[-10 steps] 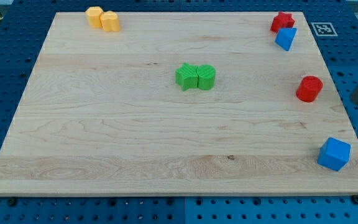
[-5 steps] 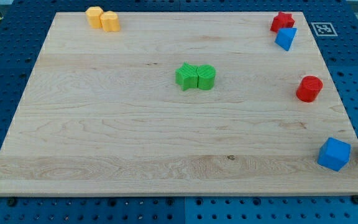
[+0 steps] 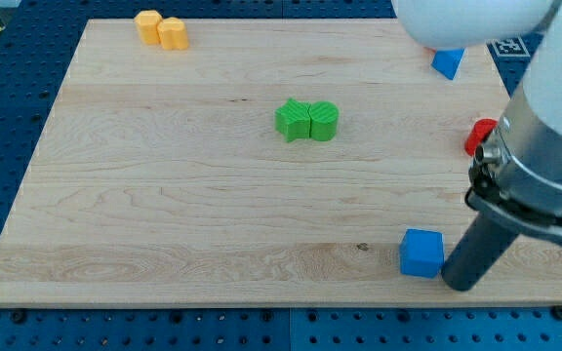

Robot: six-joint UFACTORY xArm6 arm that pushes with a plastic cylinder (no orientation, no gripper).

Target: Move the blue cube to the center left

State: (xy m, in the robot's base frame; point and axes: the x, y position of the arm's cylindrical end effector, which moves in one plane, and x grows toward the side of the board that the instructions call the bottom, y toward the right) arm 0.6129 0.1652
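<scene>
Blue cube sits on the wooden worktop near the view's bottom right, with my tip just beside it on its right, seemingly touching, though the contact is hard to confirm; the arm carries no jaws, only the dark rod; two green blocks lie together near the centre; two orange blocks rest at the top left; a red block and another blue block show partly behind the arm on the view's right.
</scene>
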